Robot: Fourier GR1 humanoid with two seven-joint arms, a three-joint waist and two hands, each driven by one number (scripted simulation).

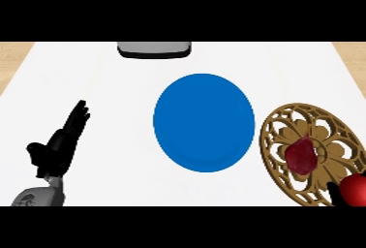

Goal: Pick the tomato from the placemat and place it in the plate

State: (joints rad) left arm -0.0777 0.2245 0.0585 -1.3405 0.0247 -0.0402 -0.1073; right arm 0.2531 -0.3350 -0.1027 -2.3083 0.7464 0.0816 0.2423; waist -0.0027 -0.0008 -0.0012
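Note:
A dark red lump lies on the middle of the round golden openwork placemat at the right. The blue plate sits in the centre of the counter, just left of the placemat, with nothing on it. Only a small black part of my right hand shows at the lower right corner, over the placemat's near edge, below and right of the lump. The bright red rounded tomato touches it. My left hand rests open at the left, fingers pointing up, far from the plate.
A grey and black appliance stands at the counter's far edge, behind the plate. Wooden surface shows past the white counter top at both upper corners.

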